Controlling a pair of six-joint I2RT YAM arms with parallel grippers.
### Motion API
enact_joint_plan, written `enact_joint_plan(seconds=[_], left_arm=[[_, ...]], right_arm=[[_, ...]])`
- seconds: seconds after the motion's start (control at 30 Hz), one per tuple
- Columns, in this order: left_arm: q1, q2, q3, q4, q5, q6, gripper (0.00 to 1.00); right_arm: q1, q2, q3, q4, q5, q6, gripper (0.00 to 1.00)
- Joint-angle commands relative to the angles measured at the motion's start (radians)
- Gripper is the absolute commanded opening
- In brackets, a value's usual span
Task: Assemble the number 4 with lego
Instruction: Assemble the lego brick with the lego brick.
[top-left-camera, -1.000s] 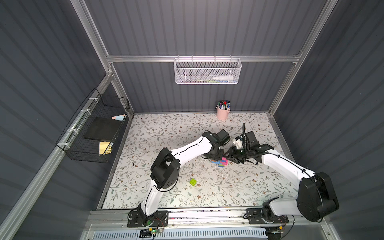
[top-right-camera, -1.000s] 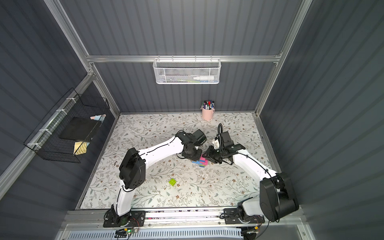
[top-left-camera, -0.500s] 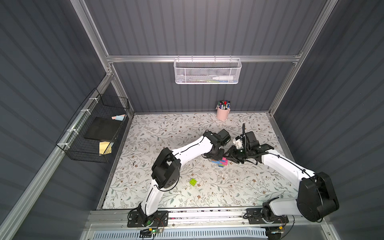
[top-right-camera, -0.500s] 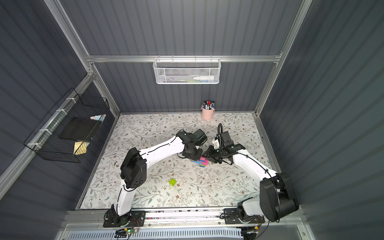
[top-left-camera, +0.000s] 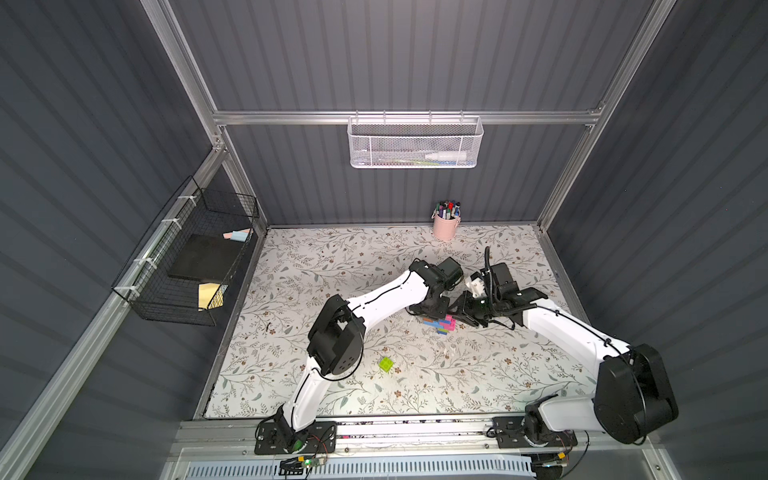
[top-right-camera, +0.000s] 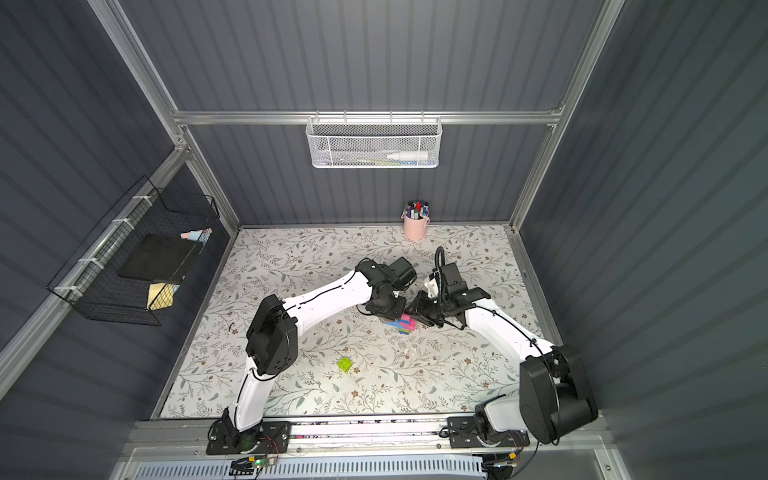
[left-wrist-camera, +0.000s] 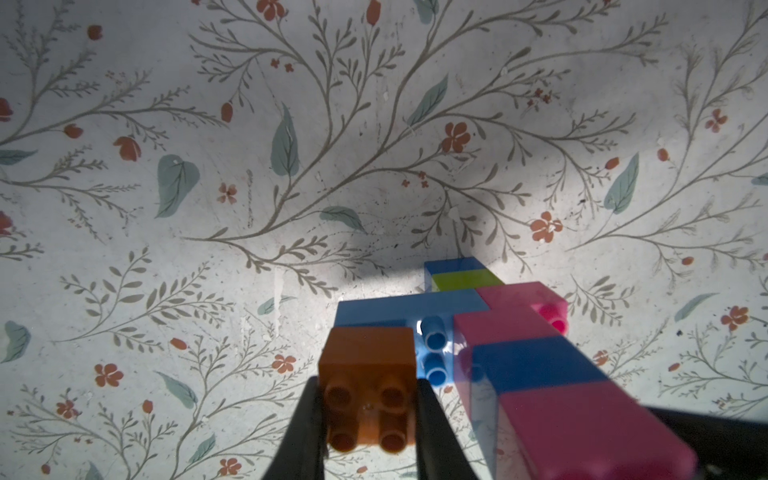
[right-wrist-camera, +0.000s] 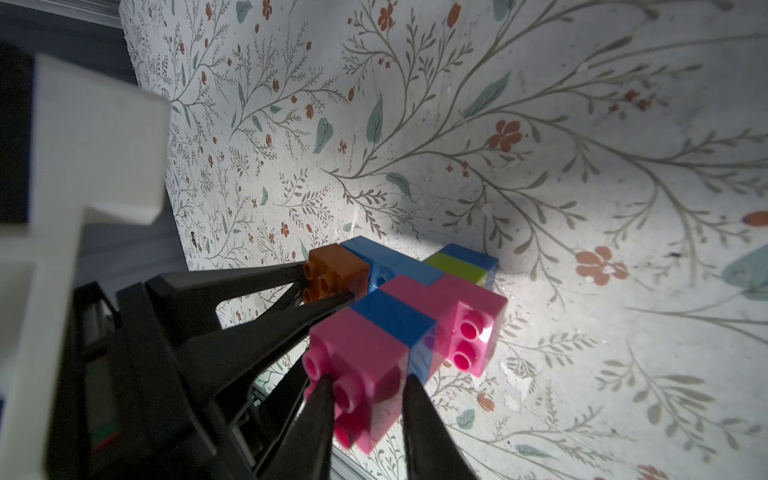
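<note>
The number 4 (top-left-camera: 439, 324) sits in the middle of the mat (top-left-camera: 332, 266), between the arms. The left gripper (left-wrist-camera: 368, 403) is clamped on its orange brick (left-wrist-camera: 365, 353). The right gripper (right-wrist-camera: 365, 386) is just tightening on the pink end brick (right-wrist-camera: 353, 353), so both ends look braced for pressing. A green brick (top-left-camera: 386, 364) lies well apart.

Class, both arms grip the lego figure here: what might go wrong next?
1. The left jaws pinch the orange brick, the right jaws the end pink brick; any opposed pull could snap the figure apart.
2. The orange brick may be half seated on the light-blue bar and pop off on release.
3. A green brick lies apart, perhaps forgotten.
</note>
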Motion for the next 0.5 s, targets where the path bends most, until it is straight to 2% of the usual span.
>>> enact_joint_plan(seconds=[0.0, 0.47], left_arm=[[-0.02, 0.06, 0.001, -0.014, -0.005, 0.014, 0.0], [-0.026, 0.086, 0.009, -0.023, 0.006, 0.035, 0.0]], right_arm=[[0.006, 0.025, -0.017, -0.086, 0.07, -0.001, 0.29], [0.007, 0.031, -0.001, -0.111, 0.078, -0.017, 0.29]])
